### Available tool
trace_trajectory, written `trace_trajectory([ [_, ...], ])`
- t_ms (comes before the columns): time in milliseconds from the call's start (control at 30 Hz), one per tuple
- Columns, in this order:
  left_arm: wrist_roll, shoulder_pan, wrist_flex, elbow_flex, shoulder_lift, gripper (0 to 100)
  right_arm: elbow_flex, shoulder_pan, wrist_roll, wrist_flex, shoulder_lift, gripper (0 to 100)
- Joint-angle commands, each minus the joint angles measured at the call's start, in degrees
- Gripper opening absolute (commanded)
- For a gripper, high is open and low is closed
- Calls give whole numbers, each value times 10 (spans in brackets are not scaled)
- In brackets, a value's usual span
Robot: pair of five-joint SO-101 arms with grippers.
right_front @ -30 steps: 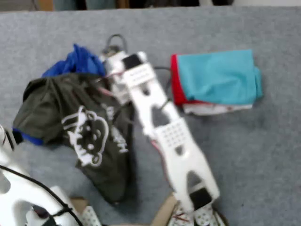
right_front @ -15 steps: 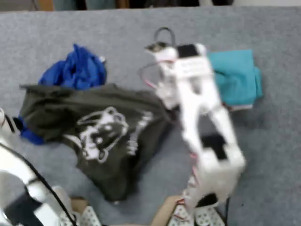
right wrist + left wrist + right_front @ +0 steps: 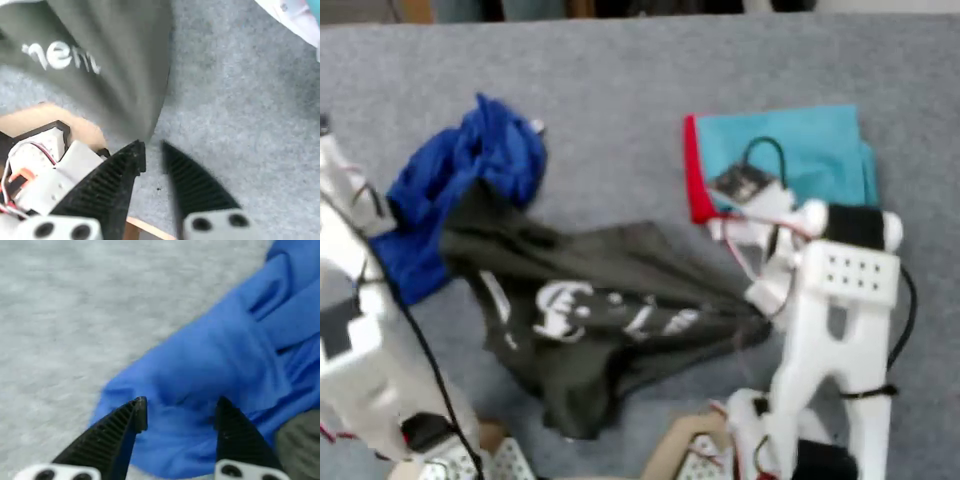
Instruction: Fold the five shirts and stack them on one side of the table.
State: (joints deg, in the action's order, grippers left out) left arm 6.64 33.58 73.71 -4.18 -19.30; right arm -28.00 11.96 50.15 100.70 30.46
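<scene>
A dark olive shirt point(image 3: 610, 300) with a white print lies stretched across the middle of the grey table. Its right tip runs up to my right gripper point(image 3: 757, 305), which is opening; the cloth narrows down to one of the right gripper's point(image 3: 151, 150) fingers. A crumpled blue shirt point(image 3: 460, 185) lies at the left, partly under the dark one. My left gripper point(image 3: 182, 412) hangs open just above the blue shirt's point(image 3: 225, 355) edge. A folded stack point(image 3: 780, 160) with teal on top, then red and white, sits at the back right.
The left arm point(image 3: 350, 320) stands along the table's left edge and the right arm point(image 3: 835, 320) at the front right. A wooden base plate point(image 3: 670, 450) with the arm mounts lies at the front edge. Bare grey cover point(image 3: 620, 90) runs along the back.
My right arm has swung from the centre to the right, dragging the dark shirt's edge with it and stretching the cloth. The left arm has moved up to the blue shirt.
</scene>
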Motion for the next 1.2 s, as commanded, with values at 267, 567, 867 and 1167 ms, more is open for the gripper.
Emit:
trace_trajectory([
  [267,-186,-75,193,-424,-285,220,82,-104,-91,4,7,403],
  [567,-186,0,259,-801,-447,30,128,-286,-216,-7,-89,368],
  [867,-189,157,242,-911,-388,30,315,-413,-338,-121,-360,368],
  [1167,-216,233,272,-911,-321,95,693,-483,-416,-161,-719,368],
])
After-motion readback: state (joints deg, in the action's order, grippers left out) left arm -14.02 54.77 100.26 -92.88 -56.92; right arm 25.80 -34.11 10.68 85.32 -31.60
